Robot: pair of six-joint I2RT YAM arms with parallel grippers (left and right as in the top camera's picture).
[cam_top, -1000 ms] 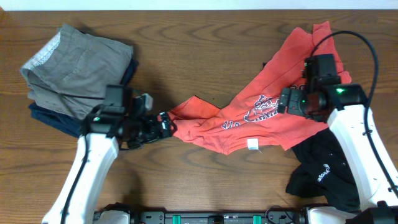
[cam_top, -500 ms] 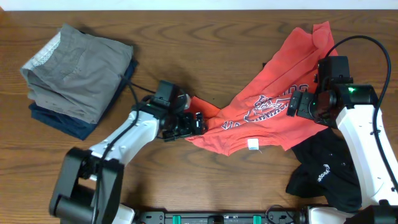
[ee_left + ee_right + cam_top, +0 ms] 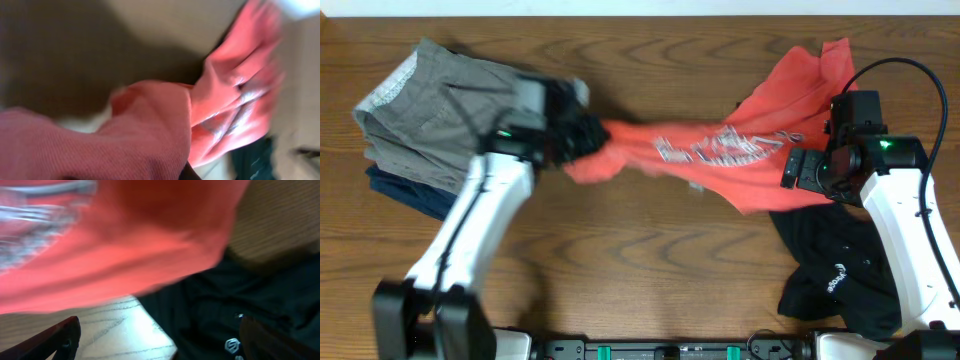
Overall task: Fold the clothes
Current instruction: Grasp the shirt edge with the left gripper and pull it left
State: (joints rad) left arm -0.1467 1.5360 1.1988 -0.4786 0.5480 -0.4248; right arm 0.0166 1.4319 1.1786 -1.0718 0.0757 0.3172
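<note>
I've got the coral-red T-shirt (image 3: 720,150) strung out across the worktop (image 3: 640,270). One end is right beside the folded stack, which is the grey folded garment (image 3: 430,110) on top of the navy folded garment (image 3: 405,192). The rest of the shirt runs straight away from the stack toward my right arm, with one corner flaring off further out. The long axis therefore lies roughly along the line between my two arms.

The left gripper (image 3: 584,134) is at the stack-side end, just off the stack's edge, with its jaws clamped on a bunched handful of red cloth. The left wrist view is filled with red knit (image 3: 150,130) right up close. That end is blurred from overhead, so I can't tell whether it's hem or sleeve I'm pinching.

The right gripper (image 3: 790,168) is at the shirt's end away from the stack, jaws spread wide and holding nothing. In its wrist view the shirt's edge (image 3: 125,230) lies over the black garment (image 3: 225,315), which sits furthest from the stack and partly under that arm.

As I read it, the next move hinges on that free end. It lies just ahead of the open right jaws, and the right arm is far nearer to it. I'd want to catch red cloth only, since the black garment touches it there.
</note>
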